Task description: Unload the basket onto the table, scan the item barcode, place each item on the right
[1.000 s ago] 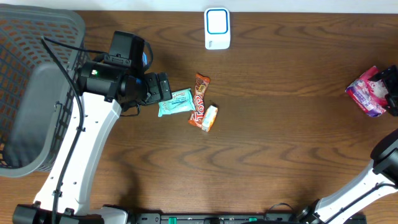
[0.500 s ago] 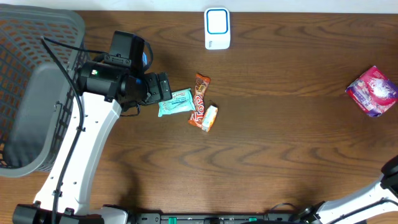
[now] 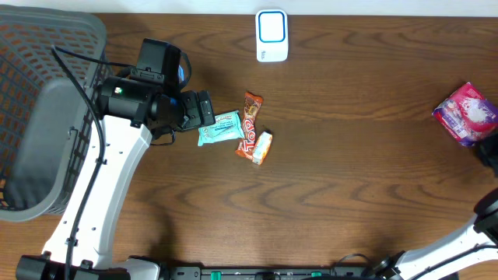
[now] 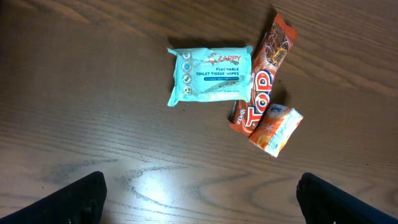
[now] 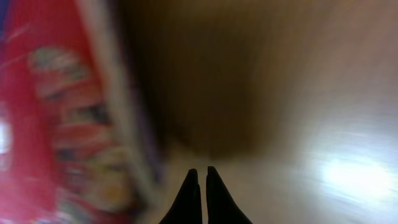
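Observation:
A white scanner with a blue square (image 3: 271,35) stands at the table's far edge. At mid table lie a teal wipes pack (image 3: 220,128) (image 4: 210,74), a brown TOP bar (image 3: 249,124) (image 4: 261,78) and a small orange pack (image 3: 263,147) (image 4: 276,129). My left gripper (image 3: 204,109) (image 4: 202,202) hovers just left of the wipes pack, open and empty. A pink and purple packet (image 3: 466,113) lies at the right edge. It shows as a red blur (image 5: 56,112) left of my right gripper (image 5: 201,171), which is shut on nothing.
A grey mesh basket (image 3: 47,47) fills the far left corner, behind the left arm. A dark part of the right arm (image 3: 490,155) shows at the right edge, just below the pink packet.
The right gripper has shut empty and come back toward the pink packet, which stays on the table. The left arm and the middle items have not moved.

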{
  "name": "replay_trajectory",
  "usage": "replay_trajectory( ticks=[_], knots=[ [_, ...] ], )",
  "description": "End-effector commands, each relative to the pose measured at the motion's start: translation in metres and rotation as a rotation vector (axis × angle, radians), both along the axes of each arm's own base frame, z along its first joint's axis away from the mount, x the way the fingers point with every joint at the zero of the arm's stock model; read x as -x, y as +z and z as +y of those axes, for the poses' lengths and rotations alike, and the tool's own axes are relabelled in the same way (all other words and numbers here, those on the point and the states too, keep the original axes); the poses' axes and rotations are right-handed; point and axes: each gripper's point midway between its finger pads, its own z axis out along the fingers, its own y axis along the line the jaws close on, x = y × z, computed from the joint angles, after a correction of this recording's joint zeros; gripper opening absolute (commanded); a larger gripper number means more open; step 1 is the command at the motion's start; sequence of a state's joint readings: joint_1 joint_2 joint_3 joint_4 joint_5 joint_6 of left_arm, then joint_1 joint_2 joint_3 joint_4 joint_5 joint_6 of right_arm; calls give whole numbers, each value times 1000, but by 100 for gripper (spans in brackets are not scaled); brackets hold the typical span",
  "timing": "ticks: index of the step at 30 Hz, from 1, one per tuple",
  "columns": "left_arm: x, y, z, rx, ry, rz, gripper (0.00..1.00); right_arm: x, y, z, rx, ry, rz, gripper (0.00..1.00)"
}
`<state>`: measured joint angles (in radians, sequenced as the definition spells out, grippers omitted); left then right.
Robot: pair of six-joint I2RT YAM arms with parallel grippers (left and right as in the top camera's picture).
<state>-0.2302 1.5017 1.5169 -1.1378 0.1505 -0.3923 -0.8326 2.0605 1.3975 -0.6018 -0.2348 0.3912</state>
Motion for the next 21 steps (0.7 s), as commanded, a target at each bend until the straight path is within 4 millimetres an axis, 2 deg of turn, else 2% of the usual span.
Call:
replay_trajectory(
  ticks=[1, 4, 9, 11, 15, 21],
  knots=[
    [-1, 1, 2, -9, 2, -5, 98, -40, 5, 33, -79, 39, -125, 1],
    [-1, 1, 2, -9, 2, -5, 98, -78, 14, 51, -21, 118, -197, 4],
    [-1, 1, 2, -9, 2, -5, 98, -127, 35, 80, 45, 236, -313, 11],
    [-1, 1, 2, -9, 2, -5, 98, -136, 43, 85, 53, 254, -328, 11],
    [-1, 1, 2, -9, 2, -5, 98, -139, 61, 83, 43, 254, -314, 8],
    [-1, 1, 2, -9, 2, -5, 98, -123, 81, 77, 11, 256, -221, 5]
  ],
)
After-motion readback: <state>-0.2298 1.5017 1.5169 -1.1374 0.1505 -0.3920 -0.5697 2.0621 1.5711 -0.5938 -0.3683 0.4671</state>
